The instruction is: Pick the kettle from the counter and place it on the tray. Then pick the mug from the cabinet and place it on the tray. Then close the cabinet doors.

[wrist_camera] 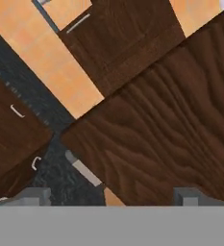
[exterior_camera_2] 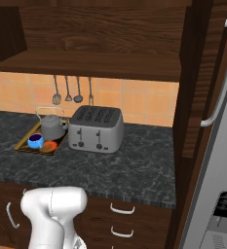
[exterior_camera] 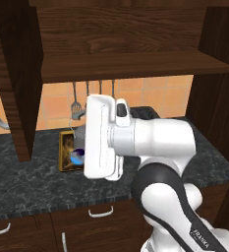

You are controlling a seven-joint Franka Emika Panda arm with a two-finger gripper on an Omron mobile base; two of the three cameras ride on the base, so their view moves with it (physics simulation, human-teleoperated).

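Cabinet (exterior_camera_2: 95, 44): largest thing here, dark brown wood with strong grain, plank shelf bare, both doors swung out. I judge the door-closing step is in hand, since kettle and mug already sit on the tray.

Cabinet doors: one panel (wrist_camera: 166, 129) is close in front of the hand camera, flat, matte, wavy grain, its silver bar handle (wrist_camera: 83, 169) low in that view. The left door (exterior_camera: 17, 83) stands edge-on in the left base view; the right door (exterior_camera_2: 190, 78) shows in the right base view.

Bench (exterior_camera_2: 110, 160): black-grey marbled stone, glossy, with dark wood drawers and curved silver pulls below.

Toaster (exterior_camera_2: 95, 129): boxy brushed silver, just beside the tray.

Tray (exterior_camera_2: 23, 143): flat rectangle, gold-yellow rim, dark picture with an orange-red patch, lying on the bench by the tiled wall.

Kettle (exterior_camera_2: 53, 126): squat grey metal, rounded, thin arched wire handle upright, standing on the tray's far part.

Mug (exterior_camera_2: 35, 141): small, bright blue, rounded, dark inside, on the tray just in front of the kettle.

Gripper (wrist_camera: 114, 194): two small dark fingertips well apart, spread, nothing between them, facing the door panel.

To do this well I would press flat on the panel toward its free edge, away from the hinge, follow the arc, and keep the fingertips clear of the bar handle. Then the other door likewise.
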